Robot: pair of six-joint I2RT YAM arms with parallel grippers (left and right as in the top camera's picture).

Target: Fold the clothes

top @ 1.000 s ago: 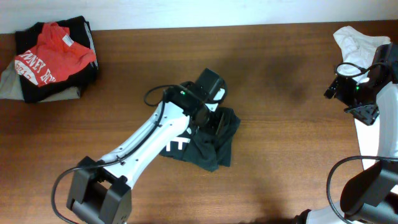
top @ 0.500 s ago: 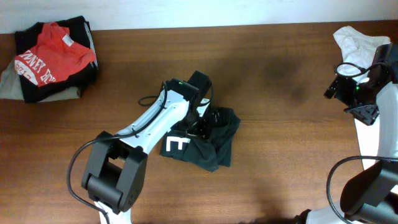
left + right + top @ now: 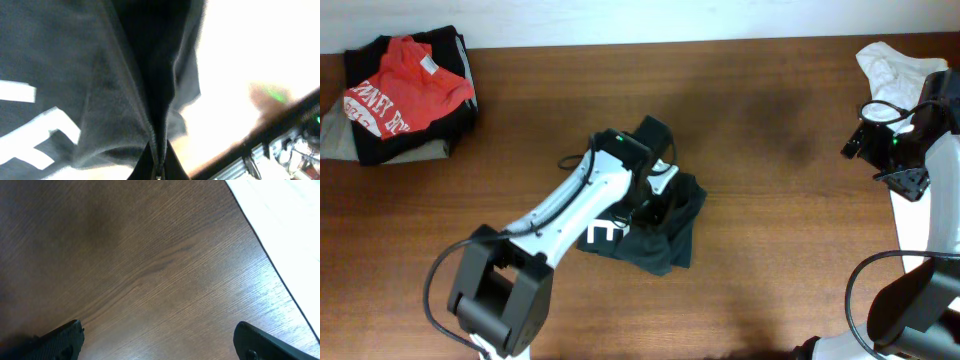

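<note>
Overhead, we saw the clothes [image 3: 665, 235] bunched mid-worktop [image 3: 770, 260], their long axis slanting from lettered lower-left to upper-right. The left fingers [image 3: 157, 169] pinched a fold, and the right fingers [image 3: 159, 342] gaped wide, holding nothing.

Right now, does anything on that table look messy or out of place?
The dark garment lies bunched in a crumpled heap, not spread flat, with the left gripper pinched shut on one fold.

Two dark garments [image 3: 668, 238], one red T-shirt [image 3: 408, 88], one white cloth [image 3: 888, 66]
</note>
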